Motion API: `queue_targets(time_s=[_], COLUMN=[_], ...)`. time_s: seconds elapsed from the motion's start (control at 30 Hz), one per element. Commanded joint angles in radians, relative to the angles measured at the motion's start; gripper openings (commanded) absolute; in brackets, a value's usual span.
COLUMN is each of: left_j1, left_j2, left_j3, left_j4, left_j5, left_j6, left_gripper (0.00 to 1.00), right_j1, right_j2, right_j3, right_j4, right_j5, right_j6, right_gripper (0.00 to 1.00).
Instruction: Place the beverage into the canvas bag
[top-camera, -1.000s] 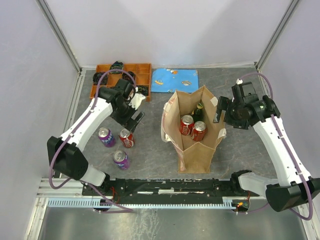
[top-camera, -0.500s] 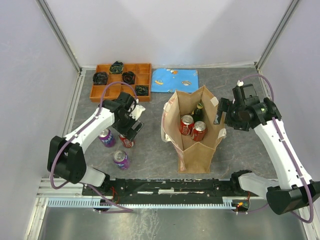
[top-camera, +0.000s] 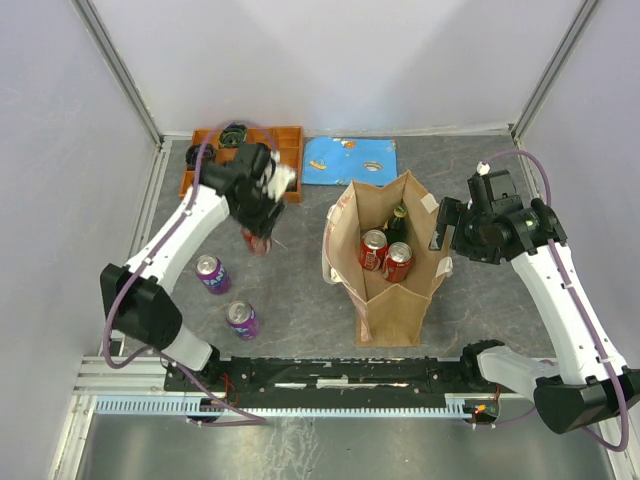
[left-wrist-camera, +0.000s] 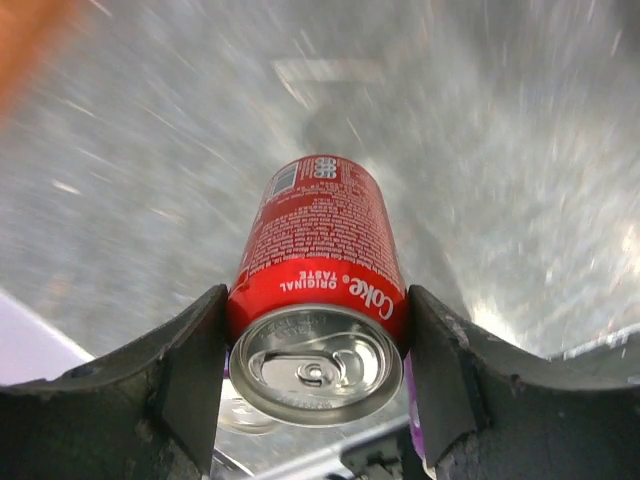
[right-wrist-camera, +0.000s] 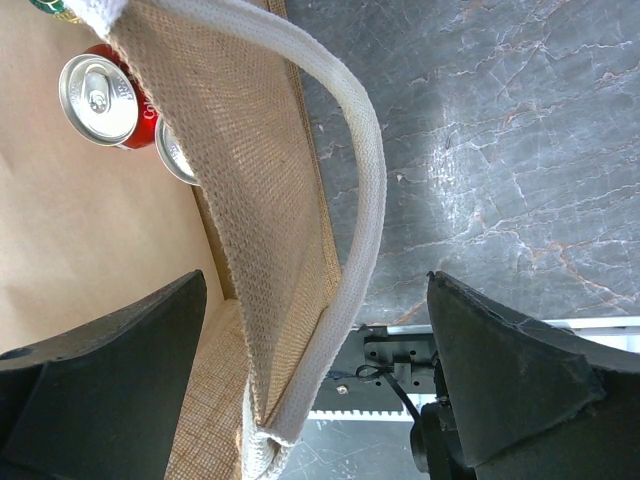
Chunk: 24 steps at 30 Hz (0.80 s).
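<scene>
While aloft over the counter (top-camera: 300, 300), Coke can (left-wrist-camera: 318, 262): glossy red cylinder clamped in left pincer (left-wrist-camera: 318, 345).
Right pincer (right-wrist-camera: 315, 290): spread wide astride strap handle (right-wrist-camera: 365, 180), empty.
Canvas bag (top-camera: 392, 300): coarse tan weave; two red cans (top-camera: 373, 249), bottle (top-camera: 398, 216) inside.

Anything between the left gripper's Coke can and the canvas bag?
Nothing. The top external view shows only bare tabletop between the Coke can and the canvas bag.

Table (left-wrist-camera: 500, 150) behind Coke can (left-wrist-camera: 320, 250) motion-blurred; orange tray (top-camera: 288, 140) partly hidden by left arm (top-camera: 185, 230).
</scene>
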Motion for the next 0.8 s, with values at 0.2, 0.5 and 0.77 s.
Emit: queue_targets(time_s=[0.2, 0.5, 0.77], left_j1=[-0.026, -0.334, -0.459], left_j2=[0.273, 0.151, 0.102], left_j3=[1.055, 0.865, 0.608], left_j4=[0.058, 0.221, 0.224], left_j5=[0.16, 0.333, 0.32], left_j6=[-0.037, -0.015, 0.015], left_gripper=[0.03, 0.03, 0.03], right_j1=[0.001, 0.001, 0.001], right_j2=[-0.005, -0.03, -0.017], right_j3=[0.004, 0.002, 0.005], right_j4=[0.035, 0.014, 0.018], right_j5=[-0.002, 0.015, 0.008], right_j6=[0.008, 0.01, 0.005], right_gripper=[0.99, 0.99, 0.99])
